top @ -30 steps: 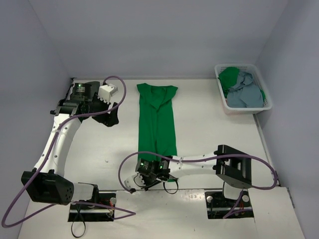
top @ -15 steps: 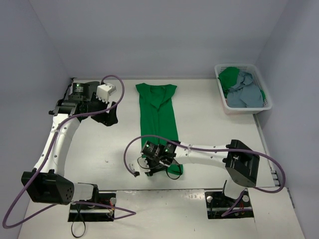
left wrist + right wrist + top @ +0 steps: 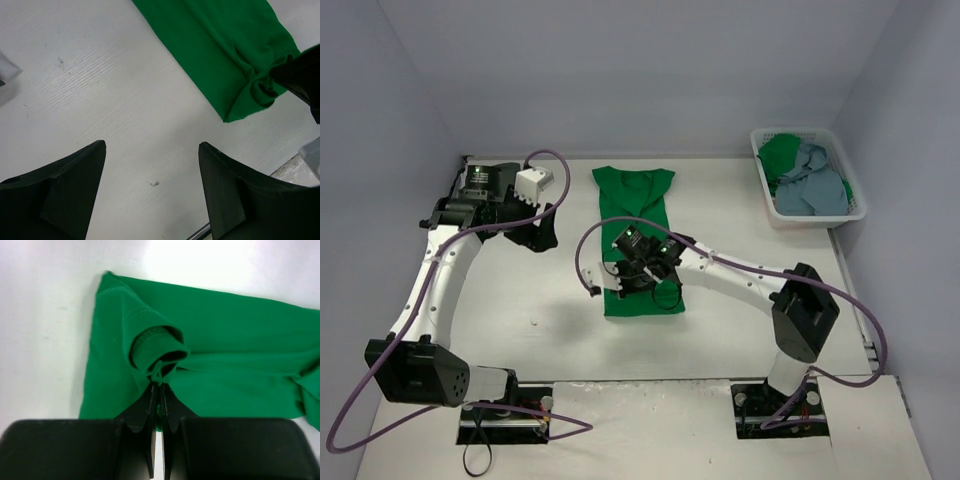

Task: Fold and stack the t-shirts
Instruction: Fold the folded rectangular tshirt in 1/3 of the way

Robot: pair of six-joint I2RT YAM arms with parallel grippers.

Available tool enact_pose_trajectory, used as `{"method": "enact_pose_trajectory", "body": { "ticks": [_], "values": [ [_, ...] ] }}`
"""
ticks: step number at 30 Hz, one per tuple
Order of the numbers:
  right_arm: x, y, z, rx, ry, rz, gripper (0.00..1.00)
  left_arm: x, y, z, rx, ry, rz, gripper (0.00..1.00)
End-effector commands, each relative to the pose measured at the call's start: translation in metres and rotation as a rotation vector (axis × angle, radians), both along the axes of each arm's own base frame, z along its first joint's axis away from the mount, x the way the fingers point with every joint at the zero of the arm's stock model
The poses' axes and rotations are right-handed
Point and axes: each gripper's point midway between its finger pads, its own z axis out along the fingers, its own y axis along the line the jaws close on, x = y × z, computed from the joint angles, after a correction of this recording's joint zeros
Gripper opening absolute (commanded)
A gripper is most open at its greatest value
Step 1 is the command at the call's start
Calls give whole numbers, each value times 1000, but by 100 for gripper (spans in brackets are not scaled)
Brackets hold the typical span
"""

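Green t-shirt (image 3: 640,205) pinched in R jaws, L jaws open, basket (image 3: 810,221) w/ green shirt (image 3: 780,155), blue-grey shirt (image 3: 815,190)

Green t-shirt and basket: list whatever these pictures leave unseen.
- Top view: the right claw and right arm cover the middle of the green t-shirt.
- Right wrist view: the shirt runs off the right edge.
- Left wrist view: it runs off the top edge.
- Top view: piled clothes hide whatever lies lower in the laundry basket.

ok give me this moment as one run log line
step: folding green t-shirt | right gripper: shut on its near hem, doubled back over the cloth | left gripper: open, empty | laundry basket: other shirts inside
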Motion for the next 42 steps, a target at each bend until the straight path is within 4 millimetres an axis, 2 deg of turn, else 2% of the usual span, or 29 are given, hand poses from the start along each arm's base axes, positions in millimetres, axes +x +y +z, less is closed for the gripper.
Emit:
{"method": "enact_pose_trajectory", "body": {
  "ticks": [1,2,4,5,7,8,14,15,16,17,19,20,21,25,36,39,42],
  "values": [
    [29,10,18,47,-37,25,0,13,-2,23,-35,-82,-1,69],
    [39,7,13,41,-27,9,0,13,-2,23,-38,-81,-2,69],
    [52,12,20,64,-37,4,0,13,-3,24,-41,-80,-3,69],
    [60,10,13,57,-26,-3,0,13,-3,23,-42,-78,-4,69],
    [72,15,16,70,-36,-6,0,13,-3,24,-42,-78,-4,69],
    [80,12,9,61,-28,-12,0,14,-3,24,-42,-77,-4,69],
    [123,18,11,98,-45,-41,0,13,-2,20,-40,-70,1,69],
    [130,17,5,92,-41,-45,0,14,-1,19,-39,-70,3,69],
    [135,17,10,100,-53,-47,0,14,-1,18,-39,-69,4,69],
    [139,17,4,94,-48,-51,0,14,-1,18,-38,-72,4,69],
    [153,18,10,104,-73,-59,0,14,0,17,-36,-69,7,69],
    [157,19,5,99,-70,-61,0,14,-1,17,-39,-69,5,69],
    [165,22,11,110,-87,-65,0,14,-1,18,-42,-68,6,69],
    [185,19,6,93,-114,-81,0,14,-3,18,-52,-65,2,69],
    [219,26,5,111,-152,-108,0,15,-2,20,-68,-68,12,69],
    [221,31,-2,116,-140,-108,0,15,-2,19,-68,-64,13,69],
    [224,30,-25,89,-115,-118,0,15,-2,17,-68,-61,13,69]
  ]
}}
